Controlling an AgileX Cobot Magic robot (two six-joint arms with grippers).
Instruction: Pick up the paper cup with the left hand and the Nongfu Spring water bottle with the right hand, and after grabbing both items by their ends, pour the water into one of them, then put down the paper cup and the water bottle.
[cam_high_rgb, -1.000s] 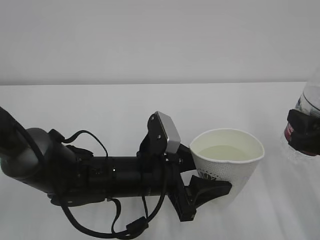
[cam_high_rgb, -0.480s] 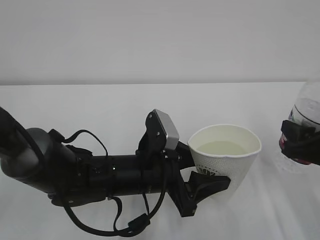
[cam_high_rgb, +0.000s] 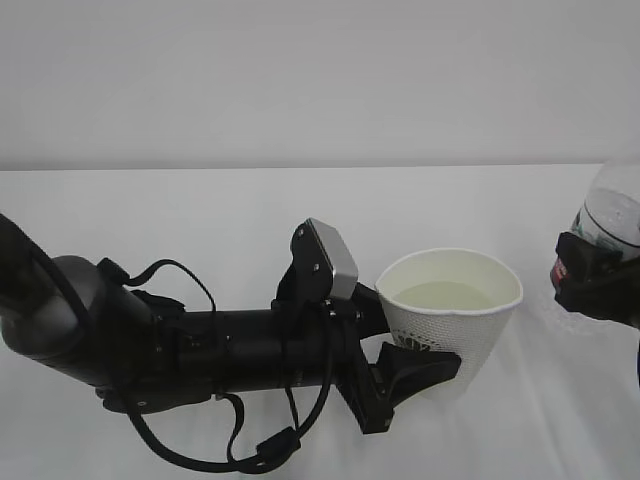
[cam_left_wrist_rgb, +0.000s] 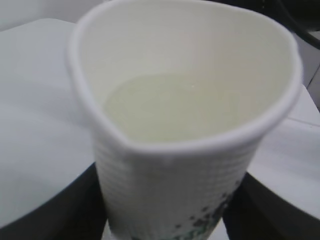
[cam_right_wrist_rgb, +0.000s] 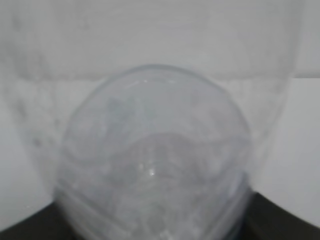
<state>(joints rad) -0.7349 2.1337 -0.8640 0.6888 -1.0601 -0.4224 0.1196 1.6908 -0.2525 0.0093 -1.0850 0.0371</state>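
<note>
The left hand (cam_high_rgb: 405, 375) is grasping the paper cup (cam_high_rgb: 455, 320), holding water (cam_left_wrist_rgb: 170, 107) (seen inside); the right hand (cam_high_rgb: 597, 285) is gripping the Nongfu Spring water bottle (cam_high_rgb: 610, 215) at the table's (cam_high_rgb: 200, 220) right edge.

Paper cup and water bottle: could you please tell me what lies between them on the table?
Nothing: in the exterior view, only bare white table separates the paper cup from the water bottle.

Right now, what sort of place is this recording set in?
Probably a lab test bench rather than a kitchen: a bare white table against a plain white wall, with only the paper cup and the water bottle, each held in black jaws.
</note>
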